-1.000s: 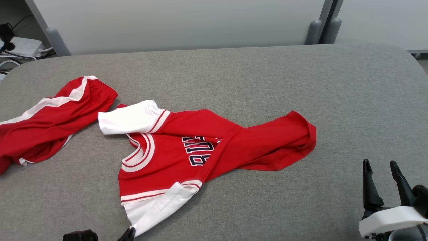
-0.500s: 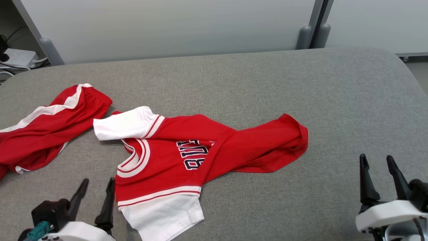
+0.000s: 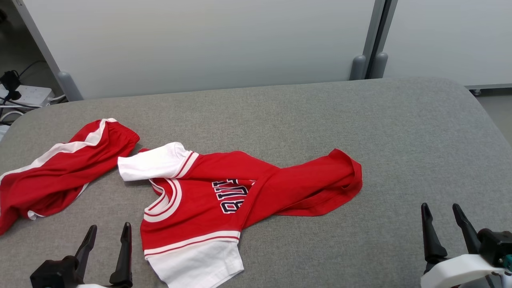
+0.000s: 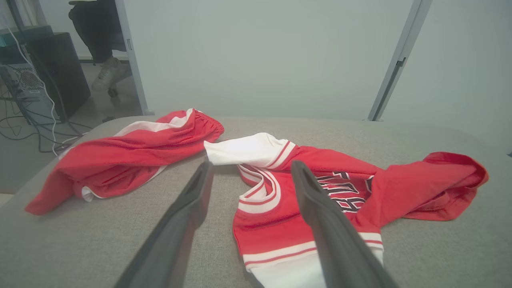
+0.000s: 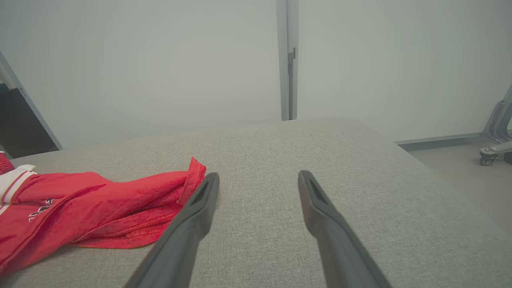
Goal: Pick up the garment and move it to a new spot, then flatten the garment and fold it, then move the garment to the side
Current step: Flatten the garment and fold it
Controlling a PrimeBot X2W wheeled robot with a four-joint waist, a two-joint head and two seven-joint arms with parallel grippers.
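Left gripper (image 3: 111, 226) just let go of the jersey (image 3: 208, 200) at its near sleeve and sits wide open, so flattening looks next.

Counter (image 3: 360, 120): grey woven fabric top with rounded corners.
Shorts (image 3: 60, 168): red with a white side stripe, lying crumpled at the counter's left end.
Wall panels (image 3: 200, 40): pale grey, standing behind the counter, joined at a grey post (image 3: 378, 36).
Power strip (image 3: 28, 96): white, on the floor at far left among dark cables.
Computer tower (image 4: 56, 72): black, beyond the left end.
Person: a leg and a pale shoe (image 4: 106, 74) near the tower.
Caster (image 5: 486, 156): on the floor at right.
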